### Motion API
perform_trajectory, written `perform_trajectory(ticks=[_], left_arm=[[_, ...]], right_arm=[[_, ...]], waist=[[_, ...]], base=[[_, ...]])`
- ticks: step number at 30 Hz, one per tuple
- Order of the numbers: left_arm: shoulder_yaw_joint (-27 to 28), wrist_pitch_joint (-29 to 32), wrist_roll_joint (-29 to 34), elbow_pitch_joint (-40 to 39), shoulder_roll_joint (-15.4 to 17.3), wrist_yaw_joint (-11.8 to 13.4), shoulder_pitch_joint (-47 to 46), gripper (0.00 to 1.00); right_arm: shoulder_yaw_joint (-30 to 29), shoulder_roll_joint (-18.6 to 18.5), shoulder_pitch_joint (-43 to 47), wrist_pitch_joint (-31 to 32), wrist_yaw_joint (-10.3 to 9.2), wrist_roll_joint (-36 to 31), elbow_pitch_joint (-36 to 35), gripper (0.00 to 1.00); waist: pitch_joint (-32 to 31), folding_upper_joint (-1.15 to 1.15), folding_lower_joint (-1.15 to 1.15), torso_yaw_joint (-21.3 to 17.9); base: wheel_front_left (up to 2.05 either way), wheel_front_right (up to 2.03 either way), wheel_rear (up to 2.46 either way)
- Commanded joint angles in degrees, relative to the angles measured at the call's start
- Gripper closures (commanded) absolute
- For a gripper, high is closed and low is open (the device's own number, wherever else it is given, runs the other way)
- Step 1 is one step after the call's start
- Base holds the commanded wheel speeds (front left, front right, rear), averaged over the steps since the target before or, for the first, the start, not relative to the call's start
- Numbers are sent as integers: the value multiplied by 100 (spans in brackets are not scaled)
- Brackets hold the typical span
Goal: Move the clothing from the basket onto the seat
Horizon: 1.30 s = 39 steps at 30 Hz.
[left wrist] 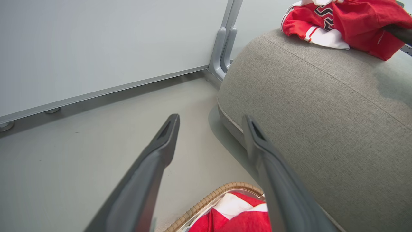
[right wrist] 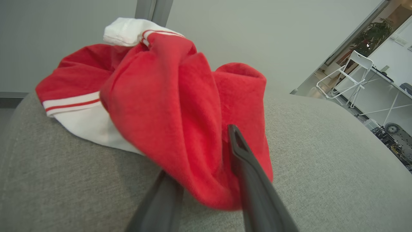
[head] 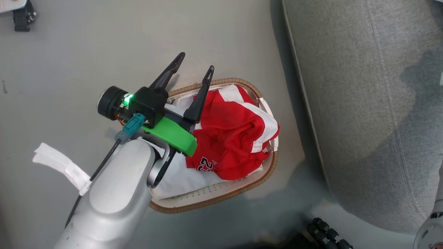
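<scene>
Red clothing (head: 232, 135) with white trim and a black-and-white number lies bunched in the basket (head: 221, 199), an oval white one with a brown woven rim. My left gripper (head: 195, 62) hovers open over the basket's far-left rim, with nothing between its fingers; the left wrist view has it (left wrist: 210, 119) pointing at the floor beside the seat (left wrist: 322, 112). Another red piece of clothing (right wrist: 180, 106) lies heaped on the grey seat (right wrist: 322, 161). My right gripper (right wrist: 199, 154) has its fingers parted around that piece's lower fold, and the cloth drapes over the left finger.
The grey seat (head: 373, 103) runs along the basket's right side. A white strip (head: 62, 166) hangs from my left arm's cable at the left. A partition wall with a metal foot (left wrist: 222, 48) stands behind. A white chair (right wrist: 351, 74) is far off.
</scene>
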Motion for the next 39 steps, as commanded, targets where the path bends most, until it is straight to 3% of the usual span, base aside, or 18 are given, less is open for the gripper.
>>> perform_trajectory(ticks=[1,12,25,39], left_arm=[[39,-5,-13,-10,31,-17,99,0],[440,-5,-70,-46,-53,-17,618,0],[1080,-5,-35,-24,-277,-17,1411,0],[2511,-4,222,-156,-543,45,2524,0]], right_arm=[[13,17,131,-28,-8,68,-14,0],[577,65,904,-28,-8,225,-305,0],[1367,-87,1039,-28,-8,452,-184,0],[2197,460,1972,-28,-8,1094,-718,0]], waist=[[-92,0,-1,-23],[-878,0,-1,49],[-2162,0,-1,402],[-3052,0,-1,748]], base=[[0,0,0],[0,0,0],[0,0,0],[0,0,0]])
